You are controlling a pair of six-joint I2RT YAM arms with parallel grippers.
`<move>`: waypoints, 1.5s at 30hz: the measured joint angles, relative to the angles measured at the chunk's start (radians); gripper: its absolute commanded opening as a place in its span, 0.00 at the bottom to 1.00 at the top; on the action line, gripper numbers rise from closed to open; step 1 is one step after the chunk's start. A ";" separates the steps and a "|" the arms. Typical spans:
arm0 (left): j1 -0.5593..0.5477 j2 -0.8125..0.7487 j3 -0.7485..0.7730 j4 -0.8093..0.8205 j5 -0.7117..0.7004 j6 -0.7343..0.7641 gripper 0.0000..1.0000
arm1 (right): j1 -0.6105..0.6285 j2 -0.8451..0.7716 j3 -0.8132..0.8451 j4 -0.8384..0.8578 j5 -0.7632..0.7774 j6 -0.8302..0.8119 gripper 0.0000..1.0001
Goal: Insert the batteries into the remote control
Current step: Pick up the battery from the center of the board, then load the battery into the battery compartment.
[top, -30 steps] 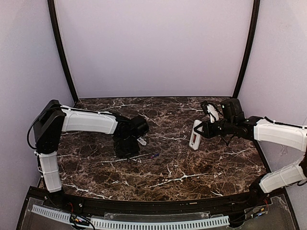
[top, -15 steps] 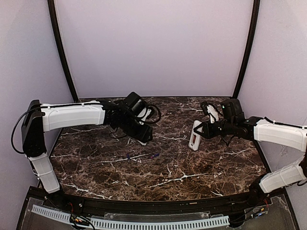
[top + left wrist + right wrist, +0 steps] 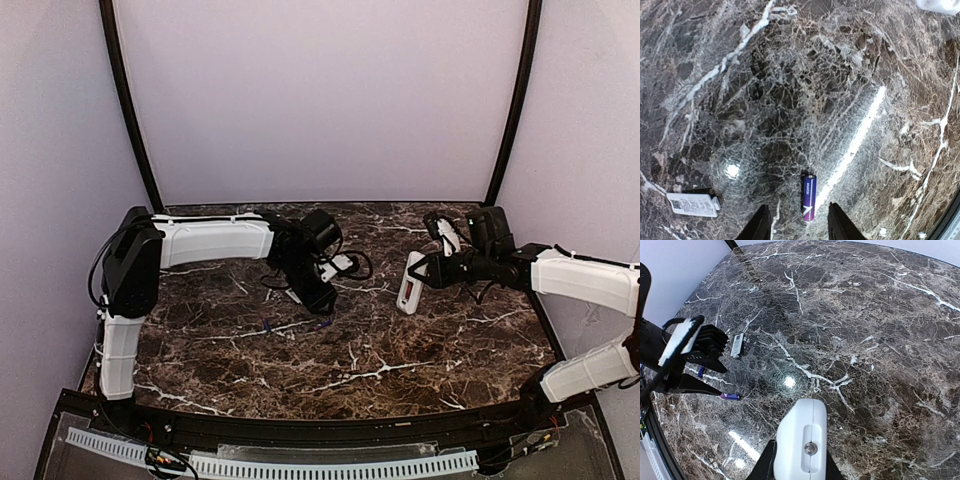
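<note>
Both batteries lie loose on the marble table (image 3: 400, 350): one battery (image 3: 266, 328) sits alone, and the other battery (image 3: 809, 197) now has the left gripper (image 3: 799, 225) over it, swung across from the left within the last half second, jaws spread either side. Beyond, the right gripper (image 3: 428, 272) stays clenched on the remote (image 3: 409, 282) over the table's right side, so I'd say a pick-up is coming and nothing is in the left gripper yet.

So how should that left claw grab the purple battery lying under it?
Around the middle of the battery, from straight above. It lies flat on the marble table, a slim cylinder running lengthwise between the fingers of the open left claw, so they can close across its round sides.
</note>
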 measured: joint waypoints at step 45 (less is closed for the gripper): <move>-0.098 -0.432 -0.508 0.764 0.022 -0.242 0.00 | 0.040 0.224 -0.077 0.584 -0.419 0.364 0.00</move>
